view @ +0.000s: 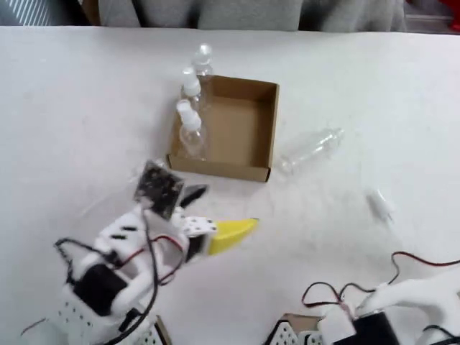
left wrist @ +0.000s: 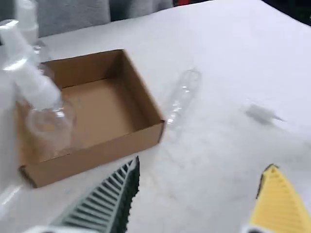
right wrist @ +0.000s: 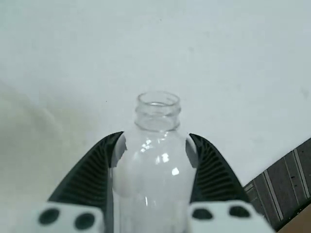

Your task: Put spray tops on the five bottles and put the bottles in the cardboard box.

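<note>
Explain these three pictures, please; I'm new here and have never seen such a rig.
Two robot arms sit at a table. One picture looks down from above; the others come from cameras on the wrists. The left arm has its jaws open and empty. The right arm has its jaws shut on a topless bottle. On the table: a cardboard box, three bottles with spray tops standing along one wall, another topless bottle lying beside it, and a loose spray top.
</note>
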### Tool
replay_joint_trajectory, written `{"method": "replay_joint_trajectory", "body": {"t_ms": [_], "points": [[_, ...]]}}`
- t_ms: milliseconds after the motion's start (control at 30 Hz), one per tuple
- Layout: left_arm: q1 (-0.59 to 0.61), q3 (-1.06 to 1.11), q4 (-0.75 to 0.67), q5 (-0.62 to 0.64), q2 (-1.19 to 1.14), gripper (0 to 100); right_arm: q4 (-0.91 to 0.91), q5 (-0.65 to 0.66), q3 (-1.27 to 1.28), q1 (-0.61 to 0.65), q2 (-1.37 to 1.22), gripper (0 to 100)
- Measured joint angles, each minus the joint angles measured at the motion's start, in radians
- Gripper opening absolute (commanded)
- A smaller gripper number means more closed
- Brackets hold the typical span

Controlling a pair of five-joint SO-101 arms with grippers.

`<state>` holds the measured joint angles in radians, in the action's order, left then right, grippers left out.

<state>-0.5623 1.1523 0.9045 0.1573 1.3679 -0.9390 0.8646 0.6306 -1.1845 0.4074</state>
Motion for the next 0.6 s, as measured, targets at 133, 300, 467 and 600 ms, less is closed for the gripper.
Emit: {"method": "replay_joint_trajectory", "body": {"t_ms": [133, 300, 467, 600], "points": [[-0.196, -0.04, -0.196, 0.138, -0.256, 38, 0.003, 0.0, -0.14, -0.018, -0.15, 1.6], [-0.347, -0.051, -0.485, 0.218, -0.54, 38, 0.003, -0.002, -0.272, -0.028, -0.284, 1.6], [-0.362, -0.198, -0.641, 0.341, -0.841, 38, 0.003, 0.0, -0.31, -0.026, -0.327, 1.6], [-0.368, -0.411, -0.643, 0.462, -1.126, 38, 0.003, 0.0, -0.313, -0.026, -0.327, 1.6]]}}
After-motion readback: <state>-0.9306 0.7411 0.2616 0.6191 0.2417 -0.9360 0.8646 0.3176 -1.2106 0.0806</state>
